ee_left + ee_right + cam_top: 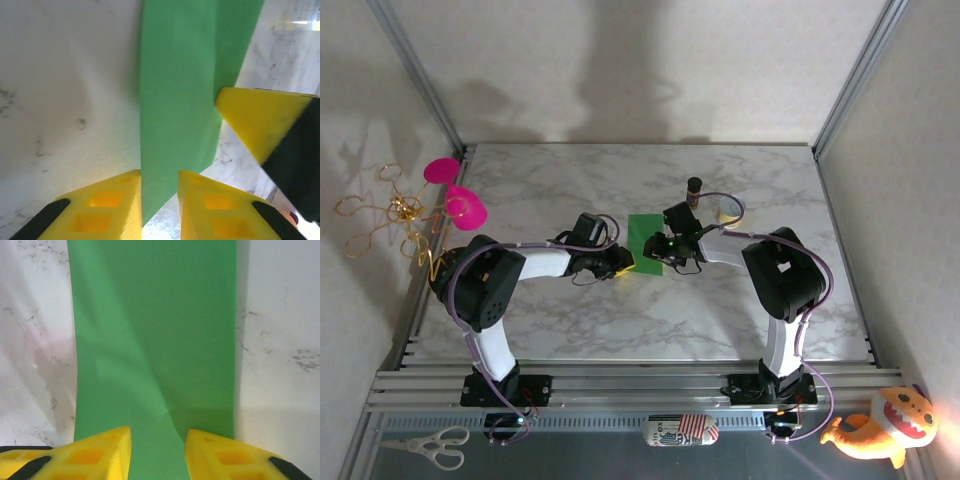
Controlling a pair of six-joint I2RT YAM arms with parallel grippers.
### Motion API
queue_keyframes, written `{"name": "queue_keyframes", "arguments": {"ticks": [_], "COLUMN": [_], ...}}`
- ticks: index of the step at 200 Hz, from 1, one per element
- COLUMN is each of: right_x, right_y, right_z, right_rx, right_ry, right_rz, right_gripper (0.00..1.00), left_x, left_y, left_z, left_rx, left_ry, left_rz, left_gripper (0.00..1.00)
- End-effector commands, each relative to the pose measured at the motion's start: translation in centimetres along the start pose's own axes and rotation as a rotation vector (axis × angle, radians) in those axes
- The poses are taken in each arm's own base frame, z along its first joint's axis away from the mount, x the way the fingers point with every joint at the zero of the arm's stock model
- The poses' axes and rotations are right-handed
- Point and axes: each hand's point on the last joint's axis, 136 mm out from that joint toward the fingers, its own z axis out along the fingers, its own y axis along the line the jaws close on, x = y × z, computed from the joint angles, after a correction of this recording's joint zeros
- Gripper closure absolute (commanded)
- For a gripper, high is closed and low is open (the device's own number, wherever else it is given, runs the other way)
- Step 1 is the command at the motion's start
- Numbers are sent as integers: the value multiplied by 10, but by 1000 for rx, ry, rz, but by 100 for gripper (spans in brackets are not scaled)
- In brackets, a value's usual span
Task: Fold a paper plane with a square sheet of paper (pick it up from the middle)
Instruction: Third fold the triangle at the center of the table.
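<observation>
Standing narrowly apart, the yellow fingers of the left claw [160,174] have the closest part of the sheet of paper [180,90] in the gap between them. A gap is visible, and a firm pinch cannot be confirmed. The paper runs ahead of this claw as a long bright green strip, folded, with one layer lying over another along its right side. Just right of the left claw, one yellow finger [255,120] of the right claw [157,432] meets the strip's right edge.

The right claw's jaws are moderately parted and poised over the paper's nearest edge, with nothing seen clamped between them. Ahead of it the green strip extends away on the white marbled surface [280,340] and shows faint slanted creases. Marbled surface shows on both sides of the strip.

In the overhead view, the left claw sits at the strip's corner nearest the arm bases and the right claw at the strip's right side. Beyond the right claw, slightly to its right, sits a small yellow-white tape roll [727,210]. A dark upright cylinder [695,187] stands just left of it. Both are apart from the paper.
</observation>
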Motion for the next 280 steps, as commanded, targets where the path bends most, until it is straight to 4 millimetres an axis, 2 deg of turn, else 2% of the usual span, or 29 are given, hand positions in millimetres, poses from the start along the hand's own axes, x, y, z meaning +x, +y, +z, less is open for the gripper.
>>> {"name": "queue_keyframes", "arguments": {"ticks": [1,100,205,252,280], "right_x": [29,30,27,17,-1], "right_y": [-44,-45,-42,-30,-5], "right_z": [16,15,12,4,-11], "right_rx": [130,134,115,78,0], "right_ry": [93,90,72,31,-46], "right_rz": [32,28,13,-28,-126], "right_gripper": [63,64,62,56,52], "left_x": [-10,-45,-57,-60,-62], "left_y": [-23,-17,-17,-12,-14], "left_z": [-5,5,16,15,12], "left_rx": [67,68,81,69,71], "left_ry": [-19,-64,-58,-67,-82], "left_rz": [27,-30,-58,-78,-89], "left_gripper": [76,77,82,87,94]}}
